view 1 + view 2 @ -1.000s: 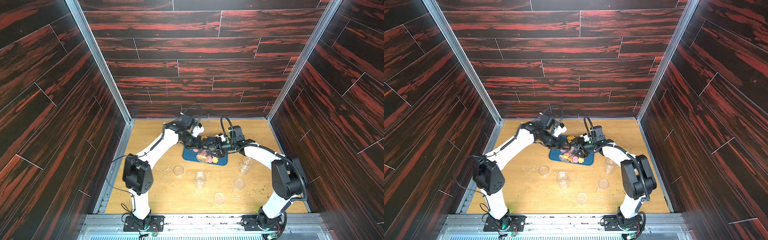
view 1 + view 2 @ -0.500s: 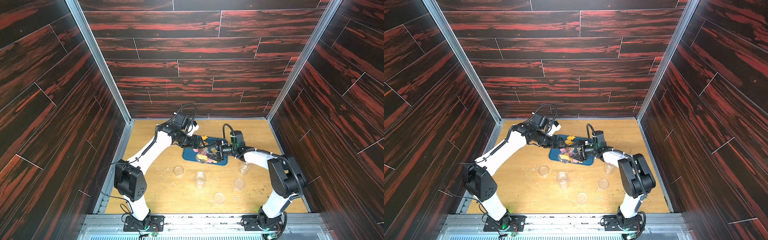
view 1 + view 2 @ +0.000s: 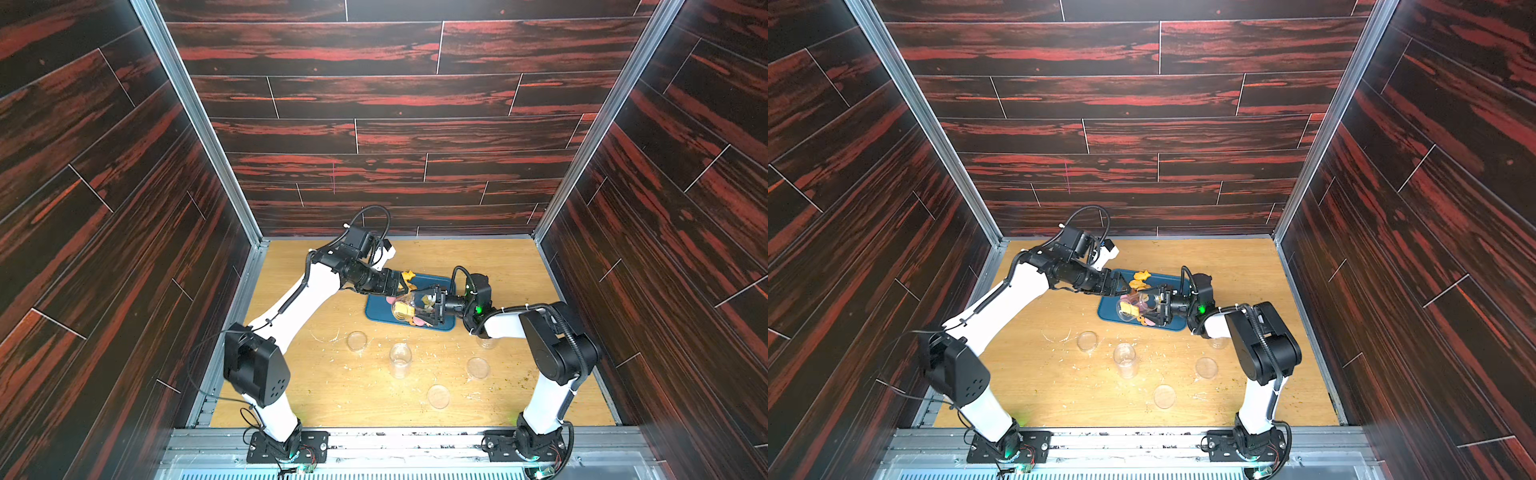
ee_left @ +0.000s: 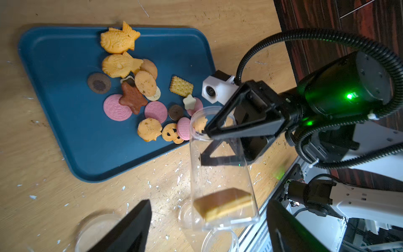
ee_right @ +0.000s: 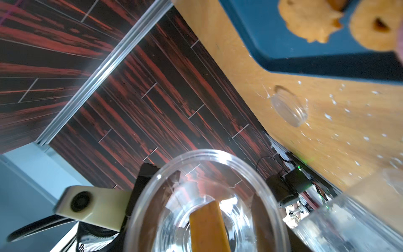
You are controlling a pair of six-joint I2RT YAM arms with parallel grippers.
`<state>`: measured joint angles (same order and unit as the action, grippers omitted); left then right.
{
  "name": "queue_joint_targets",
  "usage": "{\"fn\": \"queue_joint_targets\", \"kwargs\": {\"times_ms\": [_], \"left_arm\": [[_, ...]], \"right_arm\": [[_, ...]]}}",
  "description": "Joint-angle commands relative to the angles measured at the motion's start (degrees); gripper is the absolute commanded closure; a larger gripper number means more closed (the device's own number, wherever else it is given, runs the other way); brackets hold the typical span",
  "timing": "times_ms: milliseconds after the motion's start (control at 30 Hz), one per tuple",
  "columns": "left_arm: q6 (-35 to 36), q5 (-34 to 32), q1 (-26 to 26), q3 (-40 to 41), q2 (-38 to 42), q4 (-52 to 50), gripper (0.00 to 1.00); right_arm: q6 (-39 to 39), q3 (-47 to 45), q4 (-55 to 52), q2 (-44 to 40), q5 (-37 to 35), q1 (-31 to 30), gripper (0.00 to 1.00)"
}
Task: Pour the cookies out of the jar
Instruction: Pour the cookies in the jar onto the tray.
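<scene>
Since a second ago, the right arm (image 3: pixel 511 322) has come down flatter toward the tray (image 4: pixel 65 65), and the left arm (image 3: pixel 307 295) has swung its elbow outward.

Right tool (image 4: pixel 204 144): clenched across the jar (image 4: pixel 220 179) near its mouth. Left tool (image 4: pixel 209 201): released and empty, fingers wide apart on either side of the jar's base without touching it.

Most cookies (image 4: pixel 130 96) lie on the tray. One sandwich cookie (image 4: pixel 224 205) sits crosswise at the jar's base.

Key relation: the jar's long axis runs from the mouth, over the tray's near edge, to the base, which points at the left tool. The sandwich cookie is at the end farthest from the mouth, so the base probably needs lifting or shaking. With the mouth this near the edge, the cookie could land on the counter (image 4: pixel 65 196).
</scene>
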<state>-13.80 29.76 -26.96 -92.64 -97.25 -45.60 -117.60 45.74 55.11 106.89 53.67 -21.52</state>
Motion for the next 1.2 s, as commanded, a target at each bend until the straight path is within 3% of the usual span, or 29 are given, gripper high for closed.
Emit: {"fn": "queue_joint_targets", "kwargs": {"times_ms": [0,500,600,700,767,867,933,1033,1100,1167], "left_arm": [[1.9,-1.6,0.3,1.6,4.9,1.5,0.14],[0.9,-6.5,0.2,10.4,14.9,12.1,0.13],[1.1,-6.5,0.2,10.4,15.1,10.9,0.13],[0.9,-6.4,0.2,11.2,15.6,11.5,0.13],[1.1,-6.5,0.2,10.9,15.8,10.2,0.13],[1.1,-6.1,0.2,12.2,16.2,11.2,0.13],[1.5,-6.4,0.2,11.8,16.0,9.5,0.13],[1.9,-6.3,0.2,12.6,16.6,9.8,0.13],[2.2,-6.7,0.2,12.6,16.7,8.8,0.13],[2.3,-6.4,0.2,13.1,16.7,9.4,0.13]], "right_arm": [[-13.2,0.6,9.3,3.3,-2.6,0.0,0.31],[-18.2,2.3,12.0,4.6,-5.7,0.5,0.32],[-13.5,3.2,5.3,2.3,-3.8,0.5,0.31],[-18.4,0.6,11.8,3.2,-6.2,0.4,0.33],[-12.1,3.1,3.2,1.6,-3.1,0.9,0.30],[-18.4,-0.8,11.9,2.7,-6.4,1.0,0.34],[-10.8,2.1,1.9,1.4,-2.4,1.7,0.31],[-15.3,-0.9,8.9,2.0,-4.9,1.7,0.33],[-9.1,0.8,-1.0,-0.8,-2.5,0.1,0.32],[-11.1,0.5,1.0,-0.7,-3.1,1.1,0.32]]}}
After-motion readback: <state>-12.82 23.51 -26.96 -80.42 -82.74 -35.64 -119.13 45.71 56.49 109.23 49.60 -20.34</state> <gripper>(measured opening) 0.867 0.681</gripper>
